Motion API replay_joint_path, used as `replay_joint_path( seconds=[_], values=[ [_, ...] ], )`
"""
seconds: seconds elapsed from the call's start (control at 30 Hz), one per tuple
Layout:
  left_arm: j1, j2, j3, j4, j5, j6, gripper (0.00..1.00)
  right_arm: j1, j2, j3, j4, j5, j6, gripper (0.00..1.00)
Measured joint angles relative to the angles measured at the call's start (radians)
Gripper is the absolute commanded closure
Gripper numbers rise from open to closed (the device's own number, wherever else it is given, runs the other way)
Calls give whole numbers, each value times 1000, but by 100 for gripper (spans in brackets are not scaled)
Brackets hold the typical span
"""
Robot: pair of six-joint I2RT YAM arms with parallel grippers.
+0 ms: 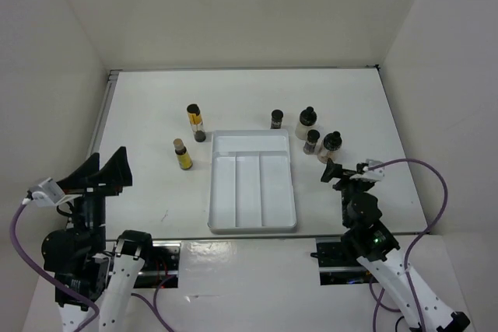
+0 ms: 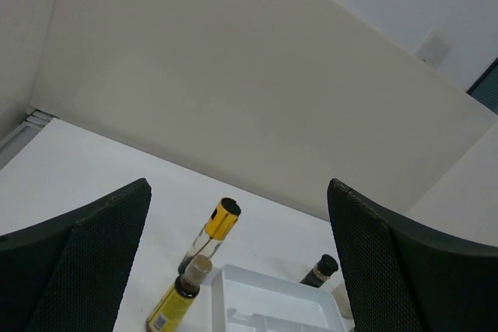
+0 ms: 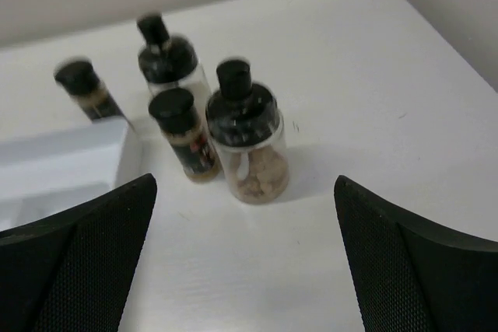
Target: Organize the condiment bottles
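Six condiment bottles stand around the white divided tray (image 1: 253, 184). Left of it are the slim black-capped yellow bottle (image 1: 194, 119) and the tan-capped yellow bottle (image 1: 183, 155). Right of it are a tiny dark jar (image 1: 276, 119), a round pale black-capped bottle (image 1: 306, 124), a second tiny dark jar (image 1: 312, 141) and a second round bottle (image 1: 331, 146). My left gripper (image 1: 105, 172) is open and empty, near and left of the slim bottles (image 2: 218, 227). My right gripper (image 1: 346, 172) is open and empty, just short of the nearest round bottle (image 3: 249, 145).
White walls close off the table at the back and both sides. The tray's corner shows in the left wrist view (image 2: 272, 297) and the right wrist view (image 3: 62, 165). The right-hand bottles stand close together beside the tray's right rim.
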Motion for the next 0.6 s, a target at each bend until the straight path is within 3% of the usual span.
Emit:
replay_joint_path(
  seconds=[0.27, 0.43, 0.6],
  values=[
    [0, 0, -16, 16, 29, -61, 0, 0, -2, 299, 49, 99, 292, 1],
    [0, 0, -91, 71, 106, -85, 0, 0, -3, 417, -55, 134, 557, 1],
    [0, 0, -147, 95, 174, -112, 0, 0, -3, 407, -216, 180, 970, 1]
  ],
)
